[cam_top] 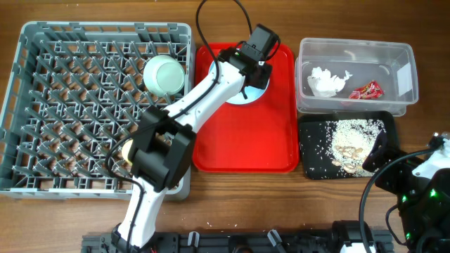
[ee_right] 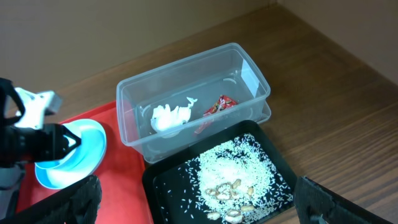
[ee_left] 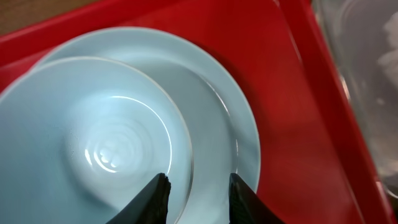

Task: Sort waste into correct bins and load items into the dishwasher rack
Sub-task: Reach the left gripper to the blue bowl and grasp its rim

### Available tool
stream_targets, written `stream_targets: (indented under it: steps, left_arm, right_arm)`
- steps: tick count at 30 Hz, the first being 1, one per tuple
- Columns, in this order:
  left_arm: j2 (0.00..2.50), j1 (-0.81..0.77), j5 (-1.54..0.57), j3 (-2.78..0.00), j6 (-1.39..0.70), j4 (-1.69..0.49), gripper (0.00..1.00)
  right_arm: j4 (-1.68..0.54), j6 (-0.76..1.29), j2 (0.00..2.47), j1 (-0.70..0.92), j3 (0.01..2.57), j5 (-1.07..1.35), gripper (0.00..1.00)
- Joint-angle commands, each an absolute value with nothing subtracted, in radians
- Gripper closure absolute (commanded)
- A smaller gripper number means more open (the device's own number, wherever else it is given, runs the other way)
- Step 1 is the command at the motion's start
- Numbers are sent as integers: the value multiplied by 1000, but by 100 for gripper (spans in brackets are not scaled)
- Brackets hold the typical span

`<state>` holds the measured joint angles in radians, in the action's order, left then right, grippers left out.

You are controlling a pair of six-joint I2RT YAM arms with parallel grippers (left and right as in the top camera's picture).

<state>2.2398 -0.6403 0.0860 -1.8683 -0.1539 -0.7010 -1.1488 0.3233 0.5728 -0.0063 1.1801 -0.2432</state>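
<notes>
Left claw nearly shut astride bowl rim, right claw open; tub: napkin, wrapper; black tray: rice.

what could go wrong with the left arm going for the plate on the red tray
The left tool meets the rim of the light blue bowl on the plate, and whether it grips is unclear; a smooth bowl caught that thinly may slip or tip on the red tray. Another bowl already sits in the rack on the side nearest the tray, so a carried plate might knock it.

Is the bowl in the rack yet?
In. One bowl sits inside the rack, at its far right corner, beside the red tray.
</notes>
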Motion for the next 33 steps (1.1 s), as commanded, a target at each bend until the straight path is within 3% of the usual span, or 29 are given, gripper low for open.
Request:
stream_targets:
  steps: [1, 3, 4, 13, 16, 22, 26, 28, 30, 33]
  left_arm:
    - [2306, -637, 118, -1876, -134, -690, 77]
    - [2329, -634, 140, -1876, -134, -692, 91]
    - [2334, -633, 161, -1876, -134, -696, 93]
    - [2299, -630, 196, -1876, -134, -697, 96]
    - [2281, -630, 196, -1876, -134, -692, 90]
    - [2286, -628, 196, -1876, -134, -711, 86]
    - [2287, -628, 195, -1876, -134, -710, 75]
    - [2287, -628, 171, -1876, -135, -710, 57]
    - [2287, -630, 148, -1876, -134, -711, 58]
    - [2287, -626, 148, -1876, -134, -711, 68]
  right_arm:
    - [-1146, 317, 570, -5, 1178, -238, 0]
    - [-1146, 317, 570, -5, 1178, -238, 0]
    - [-1146, 317, 570, -5, 1178, -238, 0]
    - [-1146, 317, 570, -5, 1178, -238, 0]
    - [-1147, 317, 570, -5, 1178, -238, 0]
    - [-1146, 317, 570, -5, 1178, -238, 0]
    - [-1146, 317, 570, -5, 1178, -238, 0]
    - [-1146, 317, 570, -5, 1178, -238, 0]
    - [-1146, 317, 570, -5, 1178, -238, 0]
    - [-1146, 317, 570, -5, 1178, -238, 0]
